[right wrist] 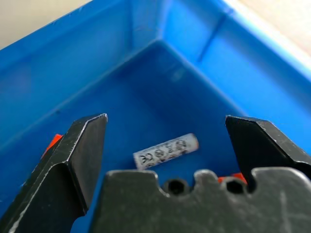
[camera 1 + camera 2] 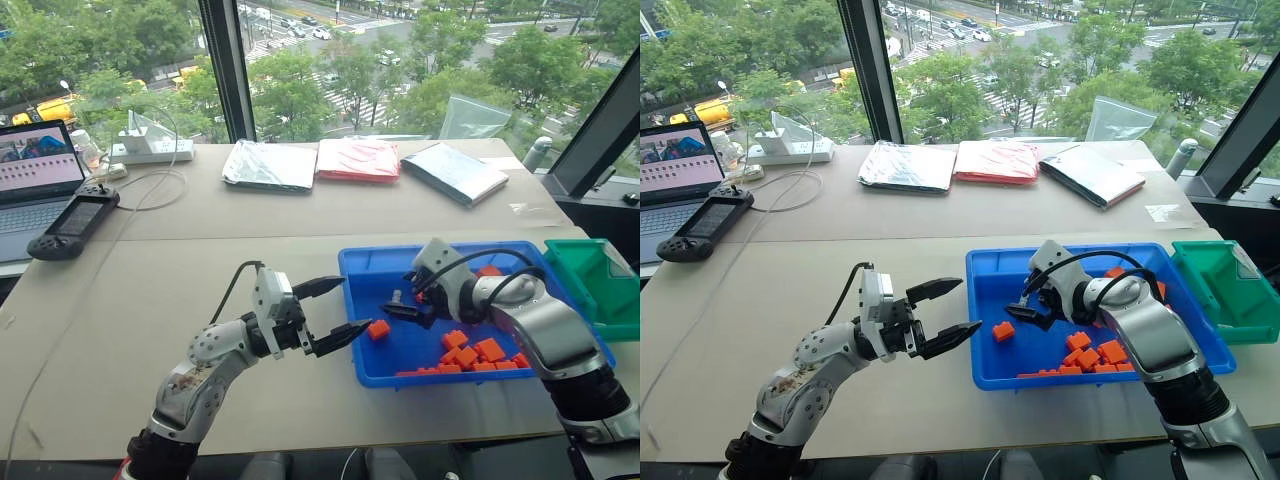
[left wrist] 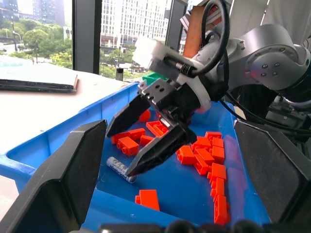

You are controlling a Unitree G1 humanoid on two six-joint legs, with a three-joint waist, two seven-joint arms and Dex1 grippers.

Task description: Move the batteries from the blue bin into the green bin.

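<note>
The blue bin (image 2: 358,268) sits on the table at the right, and the green bin (image 2: 592,282) stands just past its right end. A silver battery (image 1: 166,151) lies on the blue floor near the bin's left wall, also seen as a small cylinder (image 3: 119,170) in the left wrist view. My right gripper (image 2: 399,311) hangs open inside the blue bin, tilted down, its fingers either side of the battery and slightly above it. My left gripper (image 2: 353,304) is open and empty, held level just outside the bin's left wall.
Several orange bricks (image 2: 470,352) are piled in the blue bin's near right part, with one loose brick (image 2: 378,329) by the left wall. At the back lie foil bags (image 2: 270,165) and a red bag (image 2: 358,160). A laptop (image 2: 35,180) and a handheld controller (image 2: 72,222) sit far left.
</note>
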